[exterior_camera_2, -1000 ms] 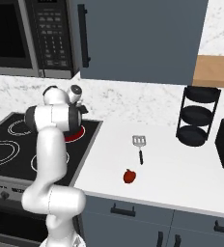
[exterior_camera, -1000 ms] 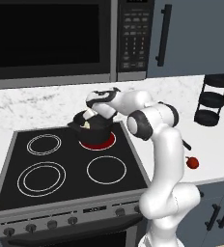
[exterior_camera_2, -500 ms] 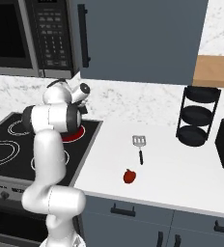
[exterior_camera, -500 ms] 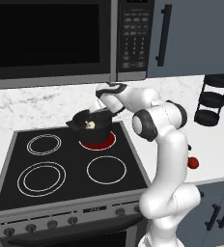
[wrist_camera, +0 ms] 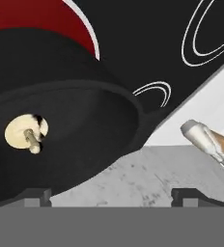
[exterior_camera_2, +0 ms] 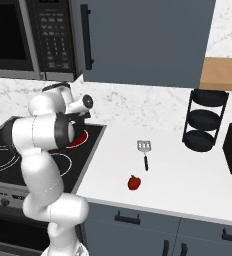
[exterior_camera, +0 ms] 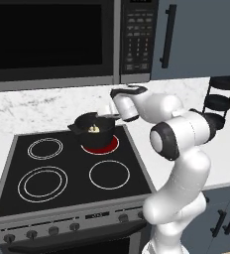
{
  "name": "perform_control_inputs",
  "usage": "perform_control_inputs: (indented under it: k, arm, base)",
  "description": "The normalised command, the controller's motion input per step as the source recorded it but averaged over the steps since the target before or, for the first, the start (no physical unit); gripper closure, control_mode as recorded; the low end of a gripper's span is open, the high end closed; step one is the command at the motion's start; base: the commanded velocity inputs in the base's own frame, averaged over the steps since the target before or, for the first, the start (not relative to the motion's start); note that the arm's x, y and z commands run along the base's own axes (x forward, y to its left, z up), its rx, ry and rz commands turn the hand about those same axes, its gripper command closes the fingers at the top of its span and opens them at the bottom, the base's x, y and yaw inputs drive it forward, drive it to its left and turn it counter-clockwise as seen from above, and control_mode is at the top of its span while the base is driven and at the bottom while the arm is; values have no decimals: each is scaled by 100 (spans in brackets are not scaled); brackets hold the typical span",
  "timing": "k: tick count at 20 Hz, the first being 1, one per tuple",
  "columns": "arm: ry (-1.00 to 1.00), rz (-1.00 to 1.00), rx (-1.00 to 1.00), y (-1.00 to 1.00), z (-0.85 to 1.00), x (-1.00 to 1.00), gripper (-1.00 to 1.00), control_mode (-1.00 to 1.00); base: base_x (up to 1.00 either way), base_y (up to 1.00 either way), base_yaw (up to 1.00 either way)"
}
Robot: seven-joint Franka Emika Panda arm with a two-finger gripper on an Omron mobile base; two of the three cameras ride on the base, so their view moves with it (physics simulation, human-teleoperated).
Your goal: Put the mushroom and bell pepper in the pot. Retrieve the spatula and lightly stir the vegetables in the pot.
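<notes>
The mushroom (wrist_camera: 26,132) lies on the bottom of the pot (exterior_camera: 93,130), a pale round piece with a short stem, at the left of the hand view. In the left base view the pot stands on the glowing red burner (exterior_camera: 103,146) at the back right of the stove (exterior_camera: 67,171), a little above the middle of the frame. The gripper (exterior_camera: 108,113) hangs just to the right of the pot's rim, above it, and its fingers stand wide apart with nothing between them.

The bell pepper (exterior_camera_2: 134,182) lies on the white counter (exterior_camera_2: 188,175), below the middle of the right base view, well apart from the pot. The spatula (exterior_camera_2: 144,153) lies near it, a little higher in the frame, head away from the counter's front edge. The robot's white arm stands left of these two, in front of the stove. Further right a black tiered rack (exterior_camera_2: 204,120) stands by the wall.
</notes>
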Motion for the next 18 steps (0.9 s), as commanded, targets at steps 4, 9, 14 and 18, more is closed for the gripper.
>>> perform_control_inputs:
  k: [4,9,14,18]
  arm:
    - [0,-11,7,-51,40,-91,-100,-100]
    - [3,-9,1,-95,67,-46,-100,-100]
    - [0,0,-1,-95,76,-5,-100,-100]
    - [0,8,-13,-75,43,-42,-100,-100]
  base:
    - [0,0,0]
    - [0,0,0]
    - [0,0,0]
    - [0,0,0]
